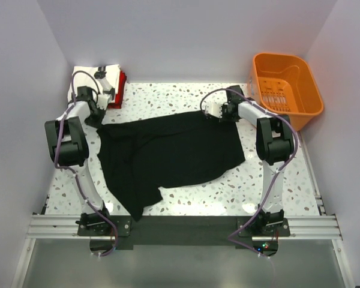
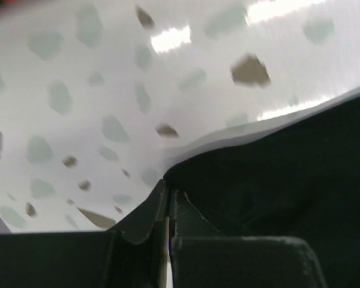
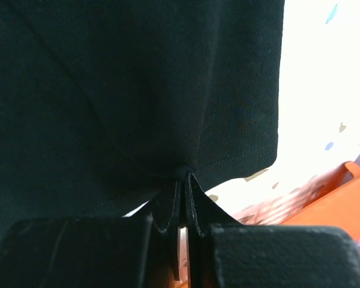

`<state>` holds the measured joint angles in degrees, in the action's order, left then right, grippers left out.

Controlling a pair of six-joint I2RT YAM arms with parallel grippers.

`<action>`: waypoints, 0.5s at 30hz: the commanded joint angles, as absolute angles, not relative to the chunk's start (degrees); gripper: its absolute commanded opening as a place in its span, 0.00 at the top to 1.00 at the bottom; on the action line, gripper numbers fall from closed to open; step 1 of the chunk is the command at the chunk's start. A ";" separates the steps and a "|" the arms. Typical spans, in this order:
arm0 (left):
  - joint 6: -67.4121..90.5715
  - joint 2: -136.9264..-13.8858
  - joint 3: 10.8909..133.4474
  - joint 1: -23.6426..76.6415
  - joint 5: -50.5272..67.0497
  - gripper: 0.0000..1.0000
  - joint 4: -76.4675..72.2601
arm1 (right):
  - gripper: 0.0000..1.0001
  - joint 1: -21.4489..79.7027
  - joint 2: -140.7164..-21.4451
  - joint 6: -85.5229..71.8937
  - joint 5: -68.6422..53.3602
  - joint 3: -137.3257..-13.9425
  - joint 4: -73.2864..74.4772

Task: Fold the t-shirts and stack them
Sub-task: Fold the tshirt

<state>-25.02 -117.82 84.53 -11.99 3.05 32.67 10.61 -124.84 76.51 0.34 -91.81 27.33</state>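
A large black t-shirt [image 1: 168, 153] lies spread and rumpled across the middle of the table. My left gripper [image 1: 99, 120] is at its far left corner; in the left wrist view that gripper [image 2: 167, 187] is shut, pinching the black cloth's [image 2: 276, 180] edge. At the far right corner my right gripper [image 1: 212, 112] is shut on the hem, and the black shirt [image 3: 138, 84] bunches at the right gripper [image 3: 185, 175] in the right wrist view. A white t-shirt [image 1: 89, 77] with black print lies folded on a red t-shirt [image 1: 120, 90] at the back left.
An orange plastic basket [image 1: 286, 90] stands at the back right corner, its rim [image 3: 342, 198] showing in the right wrist view. The speckled table [image 1: 276, 186] is walled on three sides. The arm bases stand on a rail [image 1: 180, 227] at the near edge.
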 commanded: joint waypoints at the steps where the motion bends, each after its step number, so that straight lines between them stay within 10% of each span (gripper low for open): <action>1: -24.52 -123.03 93.58 -12.66 -1.23 1.00 29.88 | 1.00 11.25 -128.41 72.08 2.37 -93.86 27.16; 10: -34.25 -109.27 95.63 -13.71 20.54 0.41 39.19 | 0.98 12.22 -126.83 63.46 0.17 -99.32 34.45; 15: -40.42 -100.91 88.52 -10.47 26.11 0.37 48.42 | 0.99 12.30 -126.12 63.28 0.09 -99.05 35.77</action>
<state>-34.17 -106.19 91.79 -12.88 19.14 41.15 12.10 -127.26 65.52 1.54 -97.54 31.88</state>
